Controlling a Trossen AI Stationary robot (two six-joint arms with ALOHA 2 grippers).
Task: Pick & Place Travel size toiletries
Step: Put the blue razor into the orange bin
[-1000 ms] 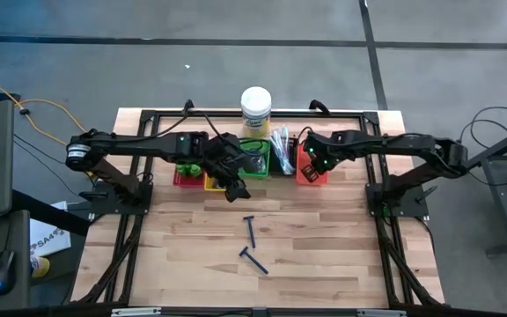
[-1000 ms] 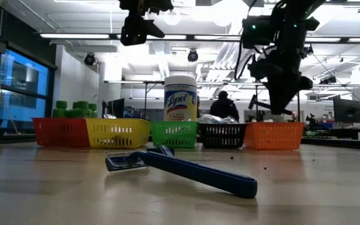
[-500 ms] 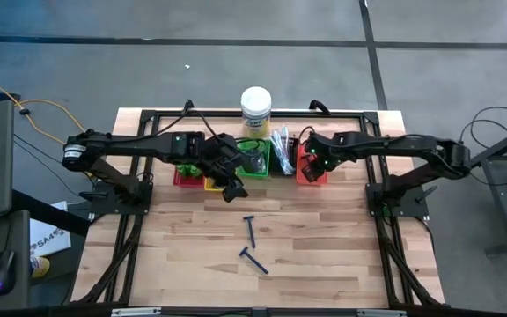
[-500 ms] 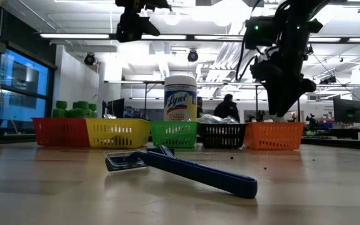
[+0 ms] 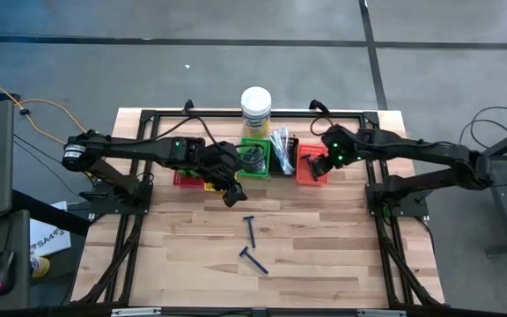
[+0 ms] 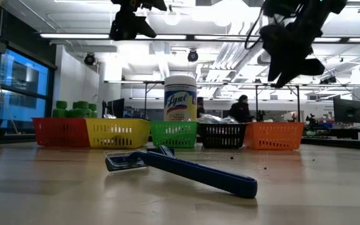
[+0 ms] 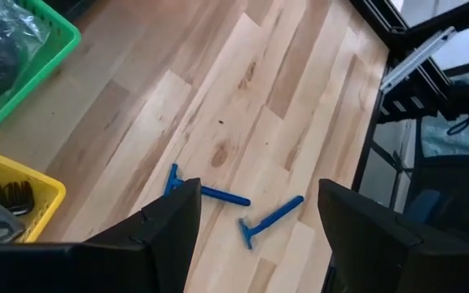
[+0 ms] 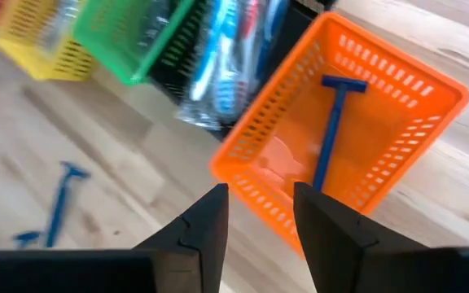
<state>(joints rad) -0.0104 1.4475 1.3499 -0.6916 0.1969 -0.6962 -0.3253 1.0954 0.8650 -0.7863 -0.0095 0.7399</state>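
One razor [image 8: 330,130] lies flat inside the orange tray [image 8: 420,155], so that drop reads as done; the step in hand looks like the turn toward the two razors left on the bare wood. The right gripper [image 5: 322,160] hangs above the orange tray at the back of the table [image 5: 324,255], well off the surface in the low view; its fingers [image 8: 200,229] are parted with nothing between them, released, touching nothing. The left gripper [image 5: 229,195] hovers just in front of the yellow tray [image 7: 23,195] and green tray [image 7: 51,49], fingers [image 7: 169,224] spread wide and empty, and its wrist view looks at a slant toward the two loose razors. Those are the upper razor [image 5: 251,231] and the lower razor [image 5: 253,261], near each other mid-table, apart from both grippers and from every tray; in the low view the nearer one lies flat with its head to the left. Next move, as a judgement: one arm drops to a razor handle, lines its fingers across the thin handle, closes, lifts, carries to the orange tray. The left looks better placed since it is nearer. Risk: the handle is slim and lies flat on the wood, so fingertips may scrape the table or nudge the razor sideways. Other trays in the back row hold other toiletries; the tall jar [image 5: 255,110] stands behind them.
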